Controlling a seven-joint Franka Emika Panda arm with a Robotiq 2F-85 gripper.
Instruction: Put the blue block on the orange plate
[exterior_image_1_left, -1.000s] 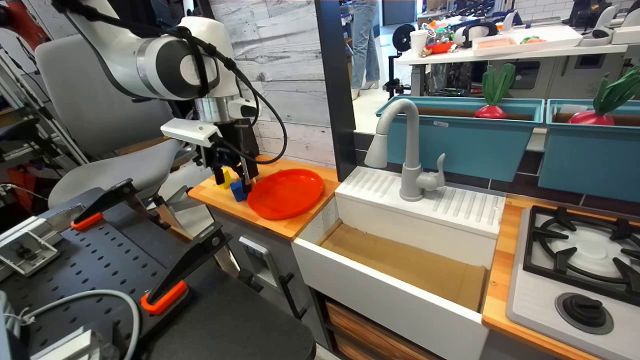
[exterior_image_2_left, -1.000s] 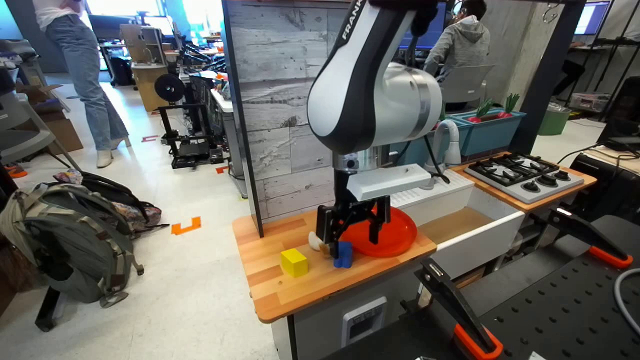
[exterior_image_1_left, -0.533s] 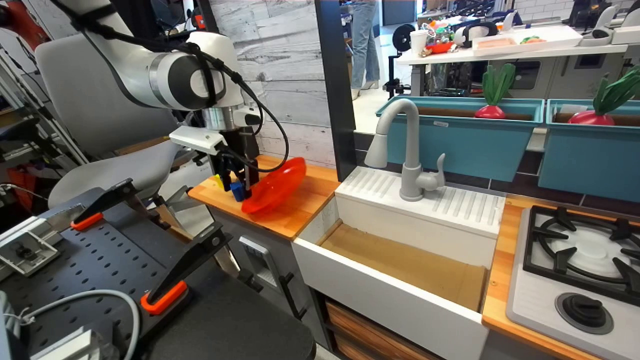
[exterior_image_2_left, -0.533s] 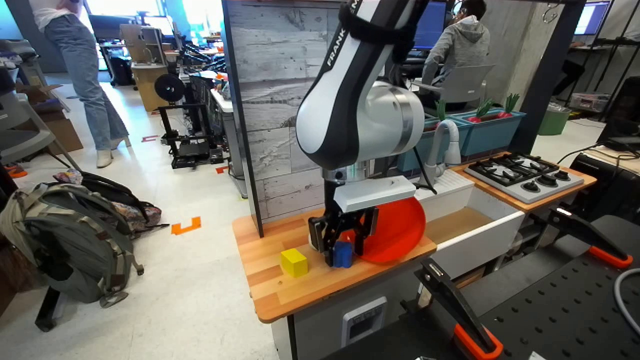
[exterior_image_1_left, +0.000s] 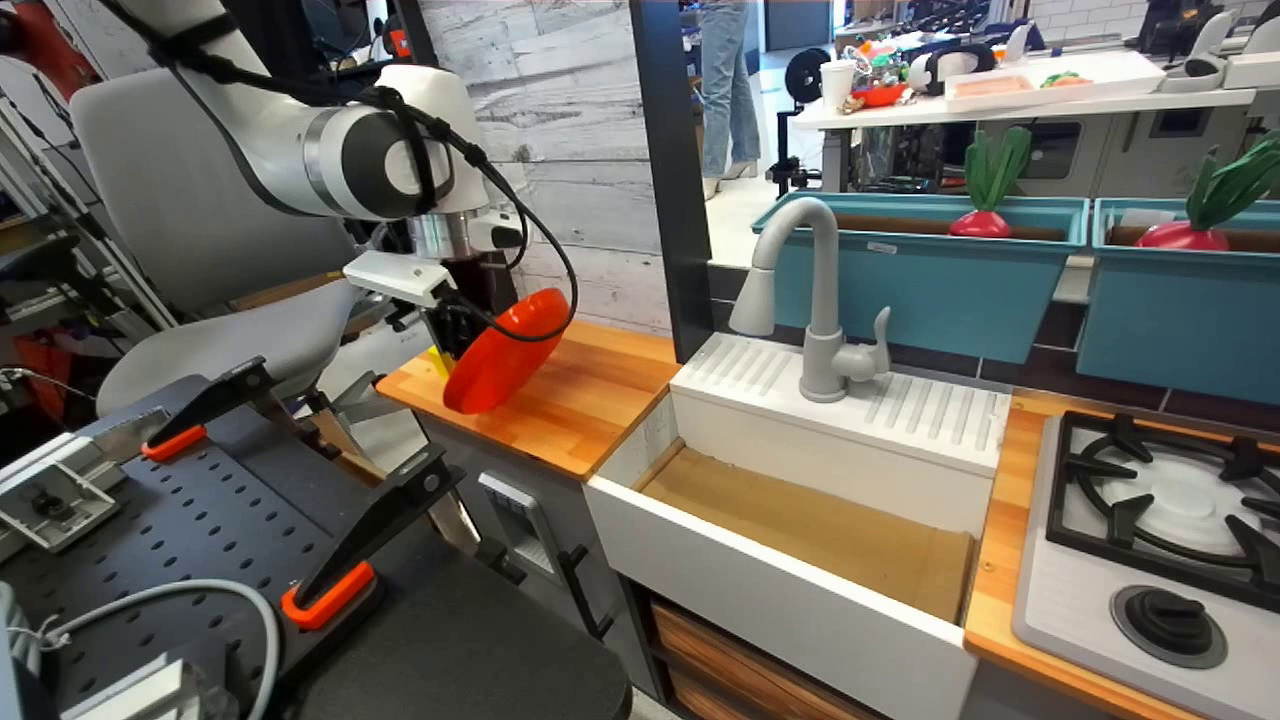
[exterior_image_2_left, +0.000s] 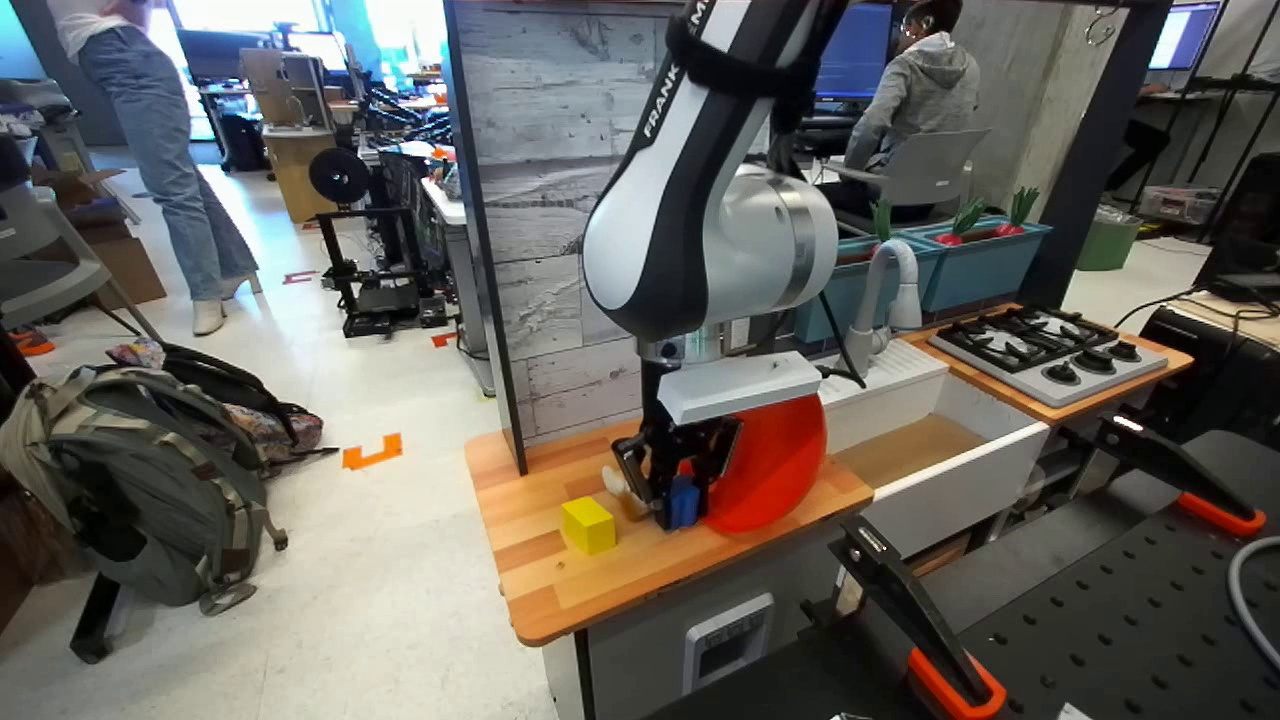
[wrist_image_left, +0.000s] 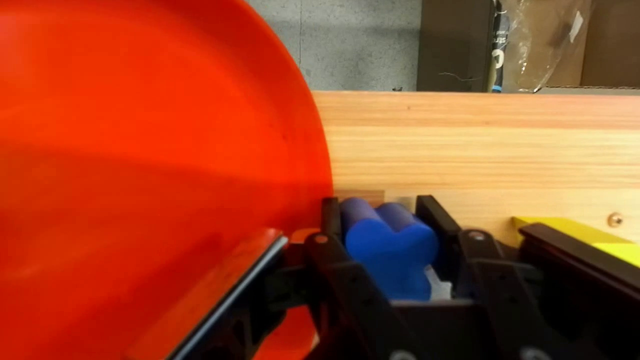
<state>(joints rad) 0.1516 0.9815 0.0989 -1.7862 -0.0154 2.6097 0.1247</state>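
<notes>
A small lobed blue block (wrist_image_left: 390, 245) stands between the two fingers of my gripper (wrist_image_left: 381, 215), which press on it from either side. In an exterior view the same blue block (exterior_image_2_left: 684, 502) shows at the tips of the gripper (exterior_image_2_left: 686, 503), down at the counter. The orange plate (exterior_image_2_left: 775, 465) is tipped up steeply on its edge beside the gripper. From an exterior view the orange plate (exterior_image_1_left: 505, 355) hides the block and fingertips. In the wrist view the orange plate (wrist_image_left: 150, 125) fills the left, passing behind one finger.
A yellow block (exterior_image_2_left: 588, 526) stands on the wooden counter (exterior_image_2_left: 560, 590), on the gripper's side away from the plate. A pale object (exterior_image_2_left: 615, 482) lies behind the gripper, partly hidden. The white sink (exterior_image_1_left: 760, 590) with a grey faucet (exterior_image_1_left: 825, 300) adjoins the counter.
My gripper has come down around the blue block and closed on it. The plate, flat a second ago, has swung up onto its edge against the gripper side.
</notes>
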